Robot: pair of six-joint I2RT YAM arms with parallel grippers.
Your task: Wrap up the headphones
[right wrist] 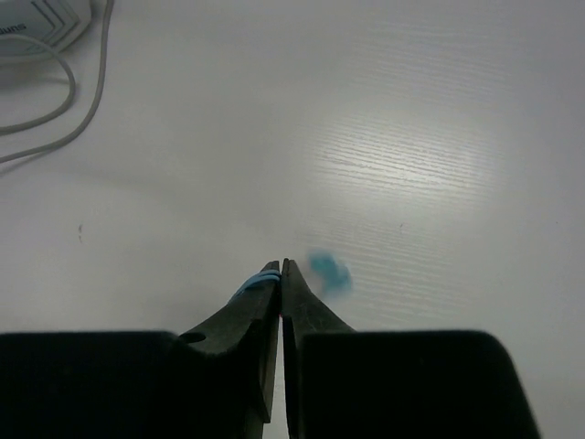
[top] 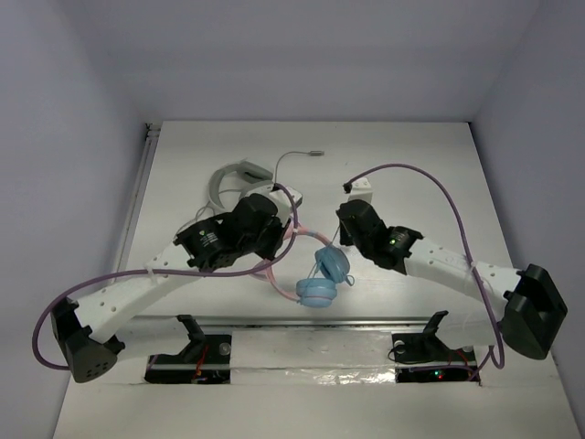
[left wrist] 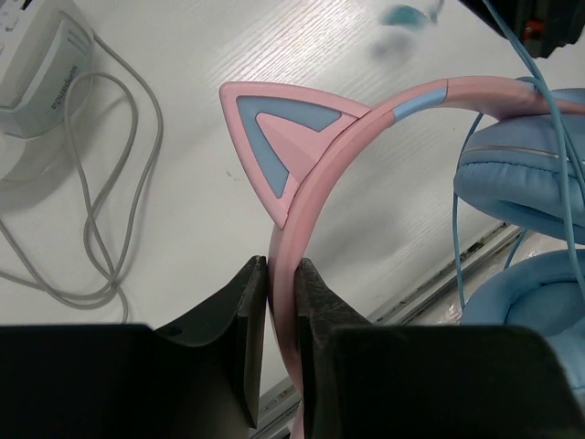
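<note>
We pinch the headphones band tight in our left gripper. Our right gripper, at three o'clock, is shut on the cable.

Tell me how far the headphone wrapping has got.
Done: left claw clamps the headband. In hand: right claw pinches the cable at its tips. Left: the cable already runs around the ear cups and up to the right claw; the rest of the winding remains.

The headphones sit between the left arm and right arm, a second headset behind them, leftward.
</note>
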